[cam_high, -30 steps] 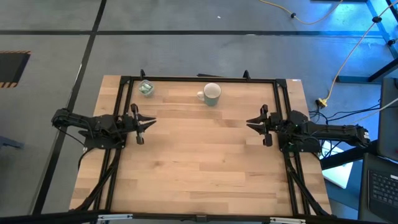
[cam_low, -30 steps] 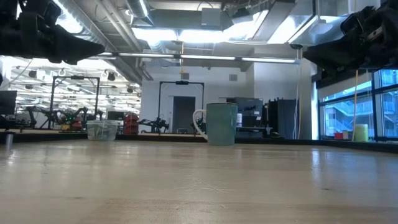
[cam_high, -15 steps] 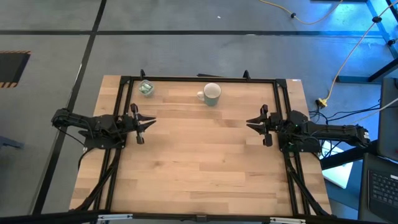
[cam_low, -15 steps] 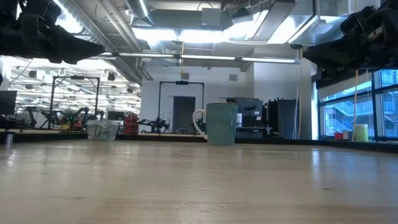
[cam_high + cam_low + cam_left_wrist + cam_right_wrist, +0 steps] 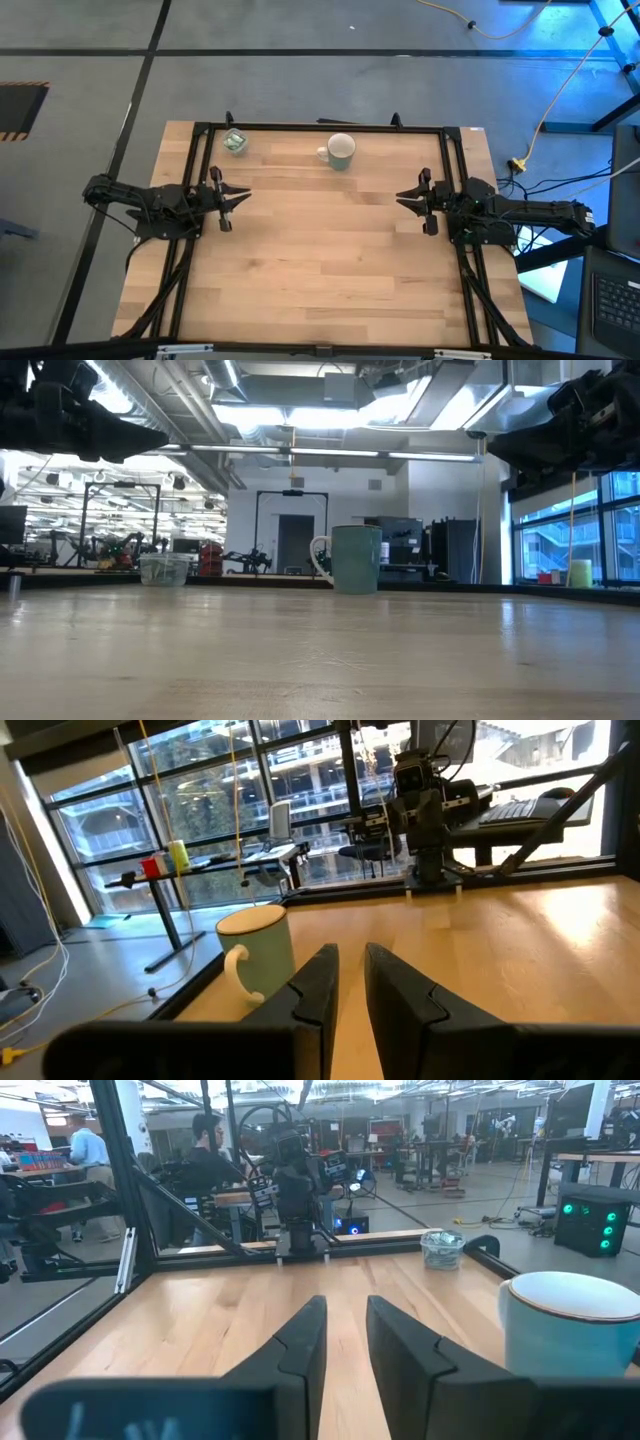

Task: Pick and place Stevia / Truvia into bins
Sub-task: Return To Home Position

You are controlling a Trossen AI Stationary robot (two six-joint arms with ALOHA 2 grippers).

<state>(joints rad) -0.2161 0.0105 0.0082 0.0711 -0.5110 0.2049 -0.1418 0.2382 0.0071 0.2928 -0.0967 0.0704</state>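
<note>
The job looks all but finished: no loose sweetener packet shows anywhere on the wooden table [image 5: 320, 270]. The green-and-white packets [image 5: 235, 142] sit bunched inside the clear cup [image 5: 165, 570], which stands toward the upper left of the table in the overhead frame, near the far rail. The mug [image 5: 342, 150] stands at upper centre, well apart from the cup, with its handle turned toward the cup's side. Its inside reads pale from above, and I cannot tell whether any packet lies in it. The left gripper [image 5: 243, 197] hangs at the left of the frame and the right gripper [image 5: 402, 198] at the right. Both are at mid-height, tips facing each other across the middle of the table and raised off the wood — in the table-level frame they show only as dark shapes in the upper corners. Each pair of jaws is drawn nearly together with just a thin slit between, holding nothing. What is left, by my reading, is only settling the arms at rest — no sorting appears to remain.
</note>
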